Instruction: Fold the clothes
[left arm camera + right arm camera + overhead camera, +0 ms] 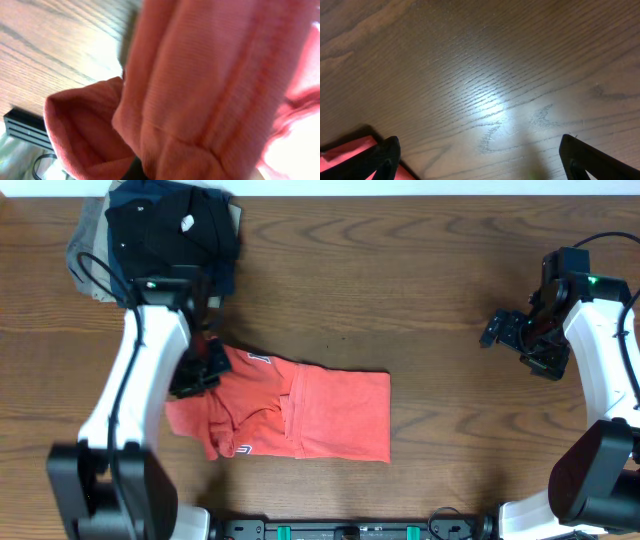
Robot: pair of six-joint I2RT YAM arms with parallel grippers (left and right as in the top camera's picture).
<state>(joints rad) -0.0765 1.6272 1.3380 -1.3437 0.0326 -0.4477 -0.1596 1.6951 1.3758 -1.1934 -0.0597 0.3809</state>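
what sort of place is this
Likely a robotics lab bench, not a home: a left arm and right arm at a wooden table, with one coral-red T-shirt and a pile of folded garments.

Pretty standard twin setup, as seen from overhead. The left arm (130,390) at the left of the frame and the right arm (605,350) at the far right are built the same way, with long white shells joined by chunky black joints. A tiny green light (152,283) is lit near the upper end of each. Thin black cables (90,275) are looped off the upper joints. Big rounded black housings (110,490) are seen at the lower edge. The left gripper (203,370) and right gripper (510,340) are all black and blocky. In the right wrist view, matte black wedge-shaped fingers (382,157) can be made out in the bottom corners.
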